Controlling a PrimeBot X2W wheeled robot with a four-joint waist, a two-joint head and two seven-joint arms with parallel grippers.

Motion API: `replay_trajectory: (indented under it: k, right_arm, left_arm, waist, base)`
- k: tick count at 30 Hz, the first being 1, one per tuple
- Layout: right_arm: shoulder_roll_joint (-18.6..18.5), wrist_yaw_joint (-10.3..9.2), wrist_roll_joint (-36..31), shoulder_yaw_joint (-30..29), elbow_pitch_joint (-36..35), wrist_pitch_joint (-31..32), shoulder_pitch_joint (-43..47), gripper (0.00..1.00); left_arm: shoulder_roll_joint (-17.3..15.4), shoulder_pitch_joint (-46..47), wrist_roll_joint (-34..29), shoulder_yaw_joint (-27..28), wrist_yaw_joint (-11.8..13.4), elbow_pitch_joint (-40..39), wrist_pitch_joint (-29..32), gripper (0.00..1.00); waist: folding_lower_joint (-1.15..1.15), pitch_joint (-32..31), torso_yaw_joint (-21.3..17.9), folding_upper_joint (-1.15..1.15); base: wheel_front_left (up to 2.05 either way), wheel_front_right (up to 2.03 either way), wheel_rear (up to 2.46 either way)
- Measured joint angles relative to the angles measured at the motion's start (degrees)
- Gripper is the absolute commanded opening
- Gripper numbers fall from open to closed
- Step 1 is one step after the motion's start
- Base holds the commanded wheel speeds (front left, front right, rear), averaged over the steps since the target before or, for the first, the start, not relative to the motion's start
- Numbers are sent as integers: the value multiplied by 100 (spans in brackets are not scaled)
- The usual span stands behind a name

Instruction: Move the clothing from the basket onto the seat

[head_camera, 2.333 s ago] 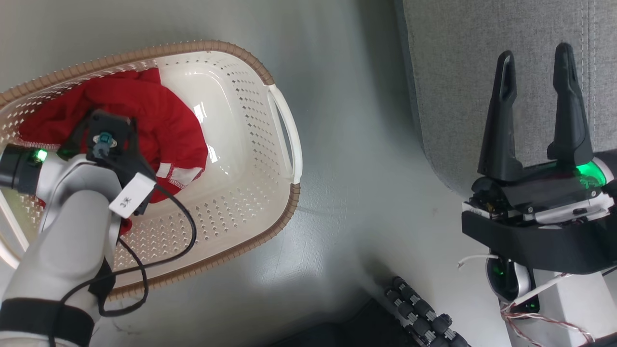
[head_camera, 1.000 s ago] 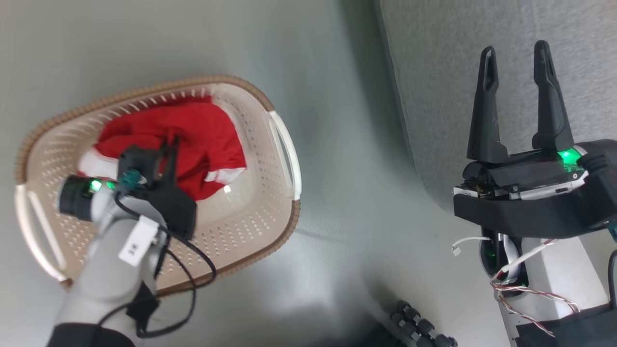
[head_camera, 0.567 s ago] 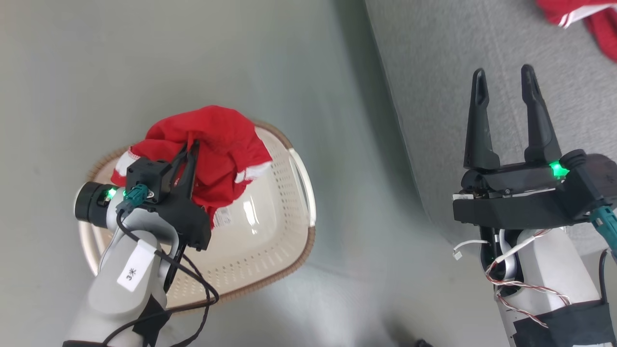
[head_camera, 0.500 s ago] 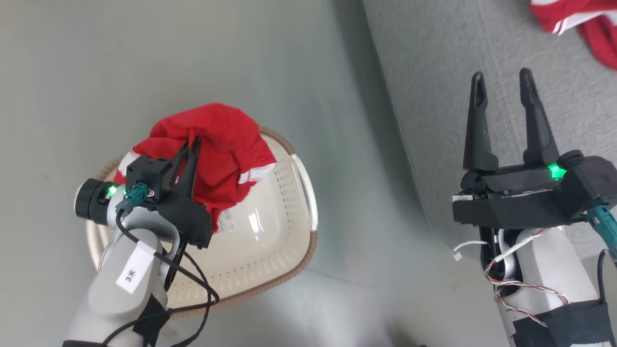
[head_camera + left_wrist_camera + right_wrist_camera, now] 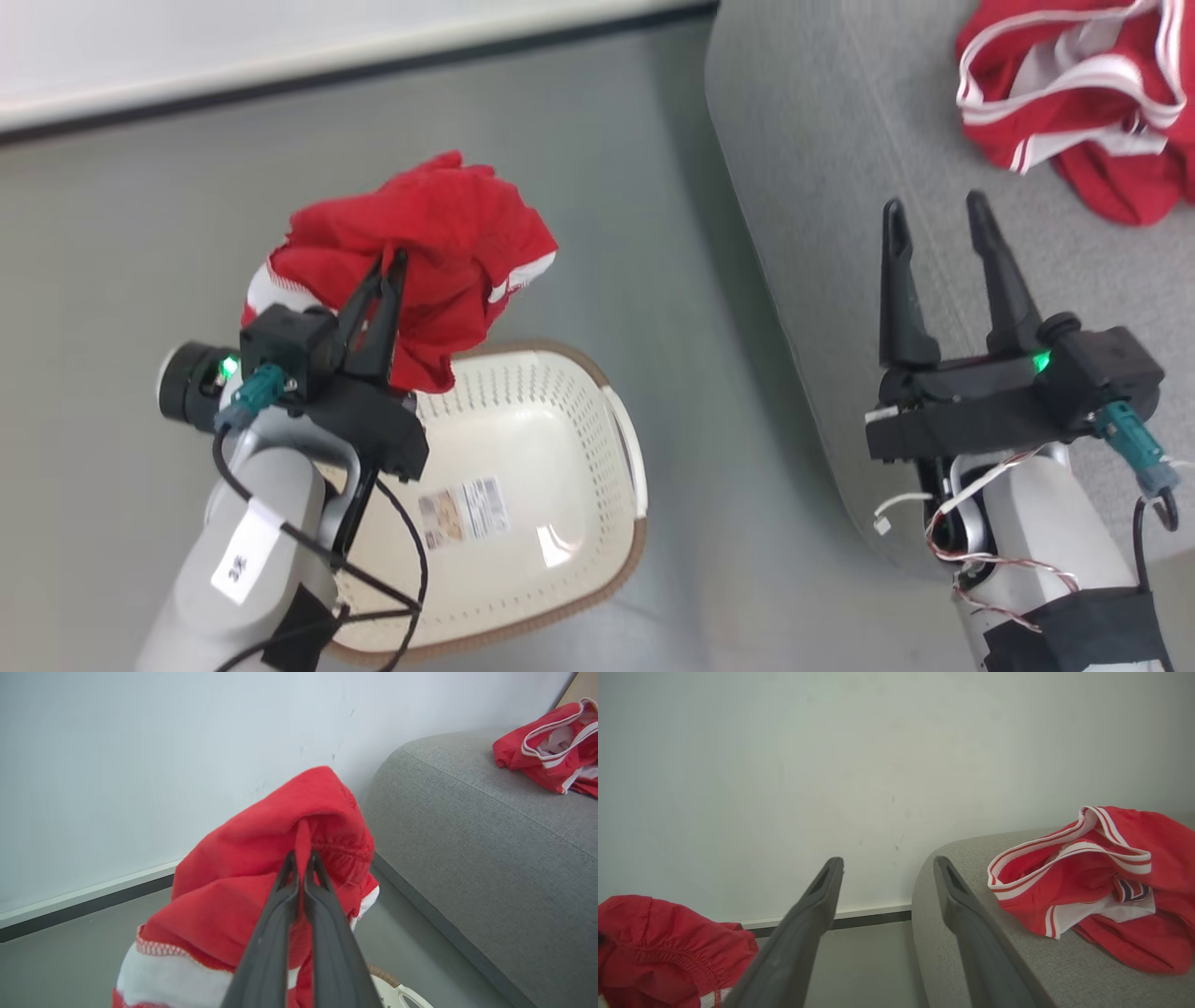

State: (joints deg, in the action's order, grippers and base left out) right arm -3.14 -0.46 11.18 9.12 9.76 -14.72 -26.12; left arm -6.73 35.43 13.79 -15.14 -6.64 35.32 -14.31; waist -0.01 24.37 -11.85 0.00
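Lifted clear of the basket since a second ago, one red garment is clamped between the closed fingers of the left gripper and hangs above the basket's far rim. A second garment is seen on the seat, ahead and right of the right gripper, whose fingers are spread wide, holding nothing.

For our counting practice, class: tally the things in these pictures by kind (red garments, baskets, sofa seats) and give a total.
Red garments: 2 (held garment, lying garment)
Baskets: 1 (basket)
Seats: 1 (seat)
Total: 4
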Motion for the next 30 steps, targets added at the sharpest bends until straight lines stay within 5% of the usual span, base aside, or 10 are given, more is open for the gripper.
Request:
replay_trajectory:
  k: [30]
  right_arm:
    - [-190,527,-81,424,1121,1,857,100]
  left_arm:
    - [-172,-1775,552,73,-49,-743,69,0]
  waist:
    - [-1,-2544,469,0]
  base:
    - [0,0,0]
